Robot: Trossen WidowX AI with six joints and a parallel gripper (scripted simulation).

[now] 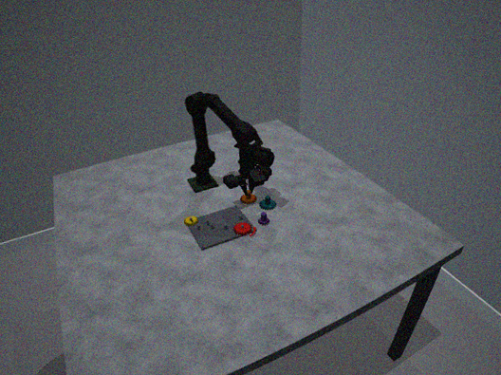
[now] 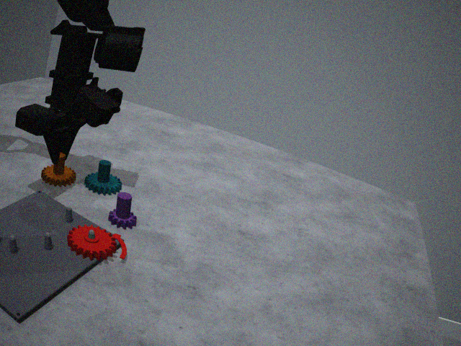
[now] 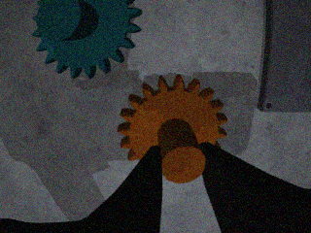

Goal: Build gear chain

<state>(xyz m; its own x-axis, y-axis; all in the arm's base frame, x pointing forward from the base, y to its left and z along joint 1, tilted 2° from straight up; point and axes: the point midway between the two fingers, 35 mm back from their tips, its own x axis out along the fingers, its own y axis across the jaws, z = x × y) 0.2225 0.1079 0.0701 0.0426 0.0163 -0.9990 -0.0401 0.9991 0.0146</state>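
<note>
My gripper (image 1: 248,193) (image 2: 59,161) (image 3: 179,151) is shut on the upright handle of the orange gear (image 1: 245,200) (image 2: 58,178) (image 3: 155,112). This gear is at or just above the table, leaning slightly. The teal gear (image 1: 267,205) (image 2: 103,184) (image 3: 53,29) and the small purple gear (image 1: 264,221) (image 2: 123,219) stand on the table. On the grey board (image 1: 209,240) (image 2: 33,275) (image 3: 292,58) are the red gear (image 1: 239,230) (image 2: 79,241) and the yellow gear (image 1: 188,221), at opposite sides. Empty pegs (image 2: 69,215) stand between them.
The red arrow (image 1: 252,231) (image 2: 123,250) lies beside the red gear at the board's edge. The teal gear is close beside the orange gear, and the board's corner lies on its other side. The arm's base (image 1: 202,183) is behind the board.
</note>
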